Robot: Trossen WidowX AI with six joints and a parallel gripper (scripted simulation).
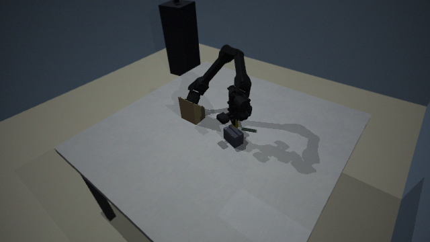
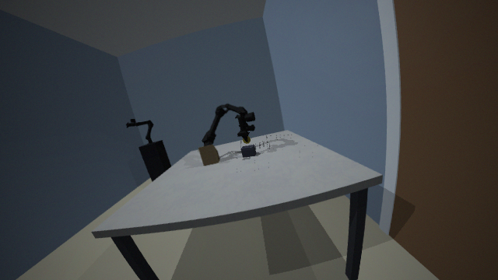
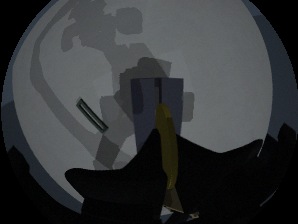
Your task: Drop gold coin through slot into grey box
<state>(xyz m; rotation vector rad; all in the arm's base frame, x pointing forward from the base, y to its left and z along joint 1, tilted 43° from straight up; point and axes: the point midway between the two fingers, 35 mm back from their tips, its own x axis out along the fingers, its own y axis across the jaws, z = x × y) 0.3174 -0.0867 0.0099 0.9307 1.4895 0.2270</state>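
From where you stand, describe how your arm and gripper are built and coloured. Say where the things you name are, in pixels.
The arm (image 1: 215, 68) (image 2: 213, 126) is black all over, with slim, straight links joined by chunky, rounded joints. The gripper (image 1: 236, 122) (image 2: 246, 140) (image 3: 158, 132) is black too; in the wrist view its fingers are broad, dark wedges narrowing towards their tips. I can make out no cables or markings in this dim light.
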